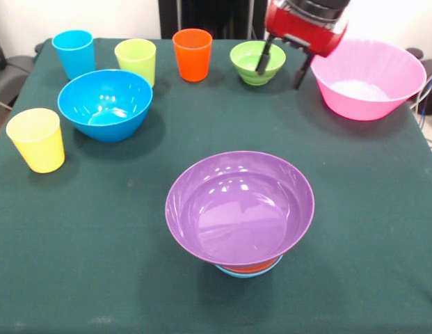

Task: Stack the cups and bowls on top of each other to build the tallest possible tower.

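Fingers [284, 66] spread over the small glossy green plastic bowl [257, 62] rim could slip and shove it off the counter [97, 229].

Even, bright overhead light falls across the green surface [76, 264]. White glare streaks gloss the purple bowl [240, 207] (fainter ones mark the deep blue bowl [104, 104]). Soft shadows pool toward 5 o'clock. Focus holds throughout.
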